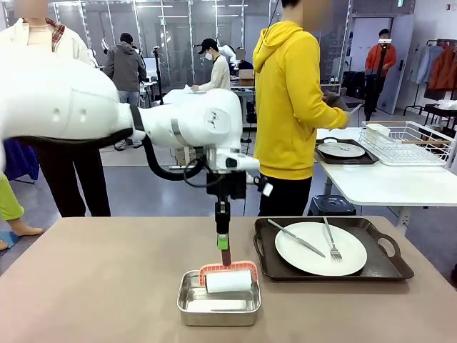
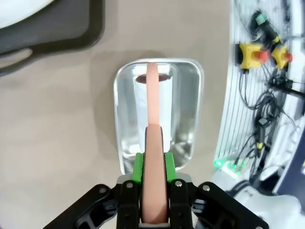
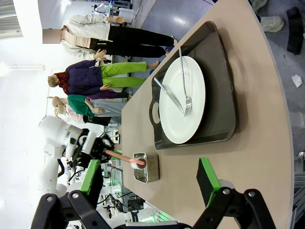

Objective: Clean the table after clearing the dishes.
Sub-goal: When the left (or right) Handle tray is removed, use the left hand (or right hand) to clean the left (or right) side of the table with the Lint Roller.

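Above the steel pan near the middle of the table, my left pincer is clamped on the pink handle of a lint roller. The roller's white roll sits inside the pan. My left wrist view looks straight down that handle: the green pads press it from both sides, with the pan's shiny floor beneath.

To my right of the pan, on the same table, a dark tray carries a white plate with a knife and a fork lying on it. My right pincer stands with its jaws apart and holds nothing.

The small mark on my left arm's joint is too small to read.

The front view adds a person in a yellow hoodie at the far side. Beyond that person a second tray with another plate rests on a white table, beside a wire rack. My left wrist view adds two yellow boxes with red buttons and loose cables off the table's edge.
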`<state>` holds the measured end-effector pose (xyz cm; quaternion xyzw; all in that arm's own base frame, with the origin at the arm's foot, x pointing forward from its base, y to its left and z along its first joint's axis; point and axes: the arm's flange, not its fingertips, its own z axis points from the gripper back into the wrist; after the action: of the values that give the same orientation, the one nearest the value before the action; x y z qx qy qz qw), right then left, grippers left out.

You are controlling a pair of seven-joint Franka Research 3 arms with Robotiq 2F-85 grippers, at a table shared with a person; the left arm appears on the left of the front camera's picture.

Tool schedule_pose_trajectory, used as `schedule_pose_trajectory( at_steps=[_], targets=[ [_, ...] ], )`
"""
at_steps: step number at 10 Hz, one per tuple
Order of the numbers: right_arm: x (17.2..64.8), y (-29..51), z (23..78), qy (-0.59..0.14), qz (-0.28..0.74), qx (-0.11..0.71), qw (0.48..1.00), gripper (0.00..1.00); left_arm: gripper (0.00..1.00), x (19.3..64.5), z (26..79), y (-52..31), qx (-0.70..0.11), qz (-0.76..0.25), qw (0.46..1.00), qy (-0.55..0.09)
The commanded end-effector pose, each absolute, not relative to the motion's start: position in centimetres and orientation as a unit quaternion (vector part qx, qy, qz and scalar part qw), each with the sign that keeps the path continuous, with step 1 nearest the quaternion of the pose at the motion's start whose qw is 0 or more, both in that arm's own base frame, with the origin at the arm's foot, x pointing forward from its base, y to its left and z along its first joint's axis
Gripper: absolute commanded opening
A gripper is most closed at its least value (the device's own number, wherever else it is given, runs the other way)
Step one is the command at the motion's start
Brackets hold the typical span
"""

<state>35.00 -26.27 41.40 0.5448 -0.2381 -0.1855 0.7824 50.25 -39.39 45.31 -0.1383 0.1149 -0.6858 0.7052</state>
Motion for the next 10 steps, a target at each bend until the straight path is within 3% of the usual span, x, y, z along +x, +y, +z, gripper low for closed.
schedule_pose_trajectory(
  at_steps=[1, 4, 5, 7, 9, 10],
  targets=[
    [34.9, -26.2, 41.6, -0.241, -0.183, 0.547, 0.781, 1.00, 0.00, 46.4, 49.5, -33.8, -0.177, -0.588, 0.785, 0.075],
    [34.9, -26.2, 41.6, -0.241, -0.183, 0.547, 0.781, 1.00, 0.00, 46.7, 51.5, -23.1, -0.247, -0.342, 0.907, -0.018],
    [34.9, -26.2, 41.6, -0.241, -0.183, 0.547, 0.781, 1.00, 0.00, 47.1, 50.5, -19.7, -0.288, -0.266, 0.918, -0.058],
    [34.9, -26.2, 41.6, -0.241, -0.183, 0.547, 0.781, 1.00, 0.00, 48.2, 46.6, -14.7, -0.315, -0.148, 0.935, -0.075],
    [34.9, -26.2, 41.6, -0.241, -0.183, 0.547, 0.781, 1.00, 0.00, 48.8, 43.8, -12.4, -0.283, -0.132, 0.944, -0.102],
    [34.9, -26.2, 41.6, -0.241, -0.183, 0.547, 0.781, 1.00, 0.00, 48.4, 44.0, -12.7, -0.236, -0.218, 0.939, -0.123]
  ],
)
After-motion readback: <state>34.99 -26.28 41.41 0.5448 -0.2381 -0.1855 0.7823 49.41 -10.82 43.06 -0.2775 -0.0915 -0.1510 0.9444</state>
